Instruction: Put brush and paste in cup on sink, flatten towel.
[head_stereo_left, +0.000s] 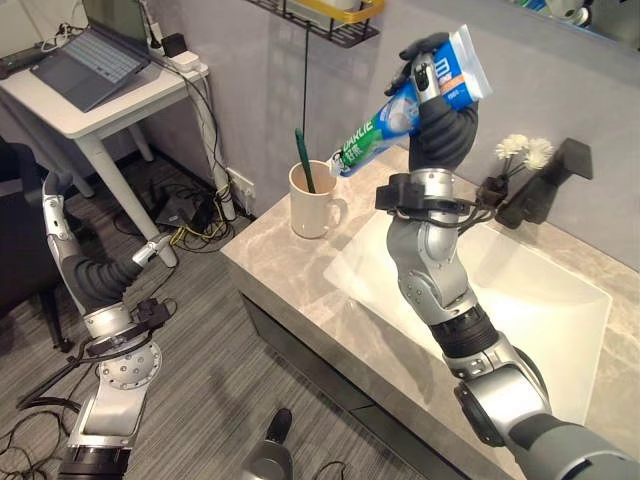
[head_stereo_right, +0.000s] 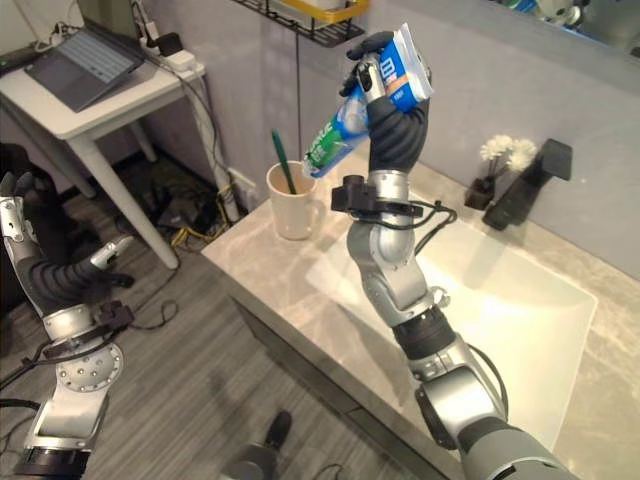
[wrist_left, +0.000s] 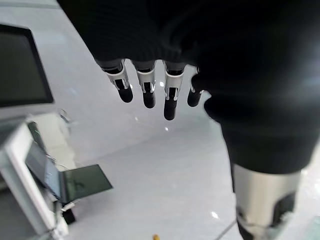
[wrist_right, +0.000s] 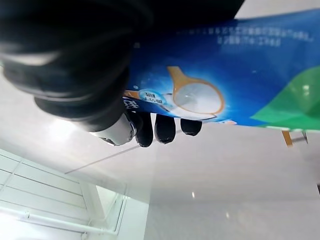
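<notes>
I've got the toothpaste (head_stereo_left: 400, 115) clasped in my right robot hand (head_stereo_left: 432, 85), held above the cup (head_stereo_left: 313, 200) on the bench (head_stereo_left: 290, 275); the brush (head_stereo_left: 303, 160) already stands inside. Next I'd lower its cap end in. Left robot hand (wrist_left: 150, 85) hangs relaxed, empty.

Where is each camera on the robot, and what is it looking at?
Left eye view: on the head, looking down at the sink, cup and right hand gripping the toothpaste.
Right eye view: beside it, same scene; left hand low at the side.
Left wrist view: along the open left hand.
Right wrist view: along the right hand under the toothpaste.
Both eyes share cup and toothbrush.
</notes>
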